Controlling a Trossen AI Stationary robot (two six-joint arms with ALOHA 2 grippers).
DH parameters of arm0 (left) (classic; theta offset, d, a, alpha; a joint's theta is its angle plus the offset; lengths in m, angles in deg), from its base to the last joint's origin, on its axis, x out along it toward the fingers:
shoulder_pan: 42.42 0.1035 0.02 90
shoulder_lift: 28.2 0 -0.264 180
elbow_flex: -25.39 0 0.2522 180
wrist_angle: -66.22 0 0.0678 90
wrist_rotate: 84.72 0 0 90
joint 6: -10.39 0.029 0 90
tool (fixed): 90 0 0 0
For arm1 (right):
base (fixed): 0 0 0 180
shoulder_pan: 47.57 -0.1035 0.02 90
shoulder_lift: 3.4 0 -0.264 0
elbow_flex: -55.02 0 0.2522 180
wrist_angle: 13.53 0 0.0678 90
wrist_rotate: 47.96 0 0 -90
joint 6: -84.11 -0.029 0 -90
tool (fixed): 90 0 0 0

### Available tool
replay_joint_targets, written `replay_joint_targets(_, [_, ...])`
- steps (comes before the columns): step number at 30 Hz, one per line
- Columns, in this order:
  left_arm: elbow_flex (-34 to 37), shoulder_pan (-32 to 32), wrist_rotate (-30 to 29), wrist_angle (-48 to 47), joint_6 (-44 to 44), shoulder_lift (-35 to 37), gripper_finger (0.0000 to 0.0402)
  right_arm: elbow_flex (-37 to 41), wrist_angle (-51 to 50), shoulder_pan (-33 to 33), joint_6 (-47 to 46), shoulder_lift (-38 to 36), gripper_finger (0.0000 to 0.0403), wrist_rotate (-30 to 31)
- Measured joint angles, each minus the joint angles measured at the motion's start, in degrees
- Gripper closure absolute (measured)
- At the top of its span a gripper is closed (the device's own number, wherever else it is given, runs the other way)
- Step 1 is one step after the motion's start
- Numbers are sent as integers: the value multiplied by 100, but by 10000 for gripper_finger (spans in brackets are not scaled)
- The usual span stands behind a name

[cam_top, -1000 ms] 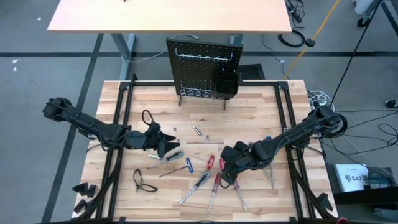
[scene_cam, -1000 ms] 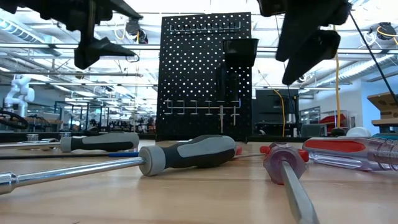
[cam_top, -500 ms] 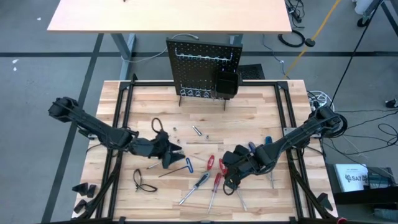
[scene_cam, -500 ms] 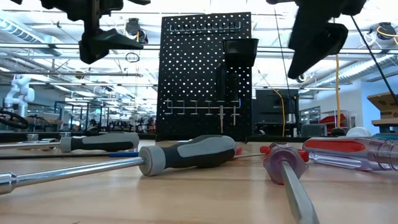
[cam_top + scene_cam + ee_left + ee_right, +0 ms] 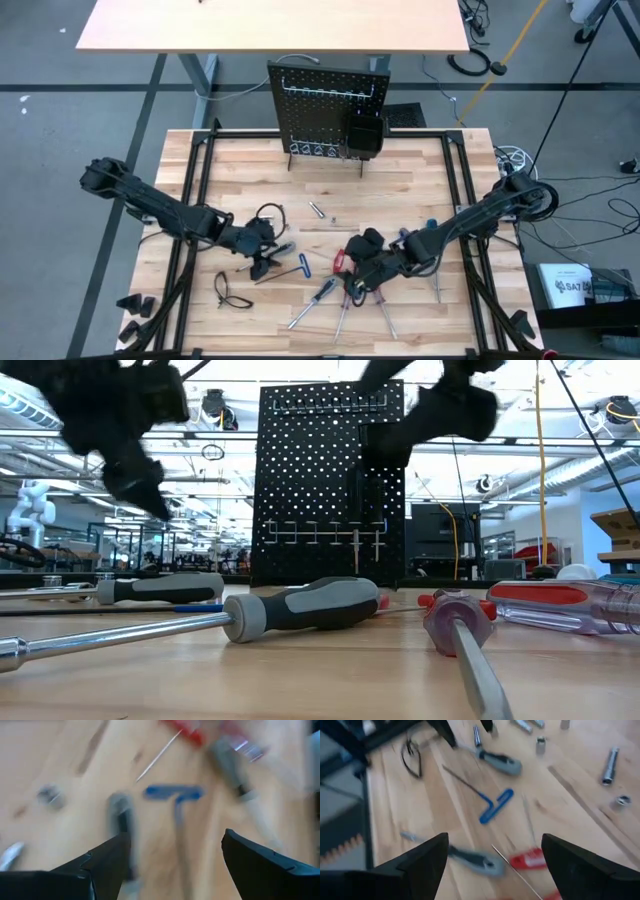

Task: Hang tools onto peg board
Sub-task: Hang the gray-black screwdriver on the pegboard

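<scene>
Several tools lie on the wooden table's near middle: a blue T-handle key [image 5: 301, 265] [image 5: 174, 793] [image 5: 496, 805], a grey-and-black-handled screwdriver [image 5: 277, 250] [image 5: 502, 763], red-handled screwdrivers [image 5: 340, 261] and a dark-handled one [image 5: 323, 291]. Small silver bits [image 5: 315, 210] lie farther back. The peg board [image 5: 328, 108] [image 5: 332, 480] stands upright at the far edge with a small black bin. My left gripper [image 5: 261, 266] [image 5: 175, 865] hangs open just left of the key, slanting down. My right gripper [image 5: 351, 285] [image 5: 495, 865] hangs open above the red screwdrivers.
A black cord loop [image 5: 228, 290] lies near the table's front left. A blue-handled tool [image 5: 431, 227] and a silver tool [image 5: 437, 284] lie under the right arm. Black frame rails [image 5: 196, 200] run along the table's sides. A second table [image 5: 270, 25] stands beyond the peg board.
My left gripper has sunk and gone toward the near edge and the blue key, tipping downward and rolling. My right gripper has gone toward the table's left over the red screwdrivers and has turned. Both stay open. No tool has moved.
</scene>
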Motion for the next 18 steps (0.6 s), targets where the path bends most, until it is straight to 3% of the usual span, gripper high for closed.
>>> replay_joint_targets(4, [0,-74,-401,-652,250,0,92,0,525,99,-692,166,92,-71])
replay_joint_targets(9, [0,-109,-449,-572,756,0,91,0,751,107,-1503,182,92,-146])
replay_joint_targets(14, [0,-100,-418,-269,766,-2,91,0,642,83,-1622,167,92,-112])
replay_joint_targets(18, [0,-98,-432,70,739,-22,91,0,-142,86,-1230,135,92,-202])
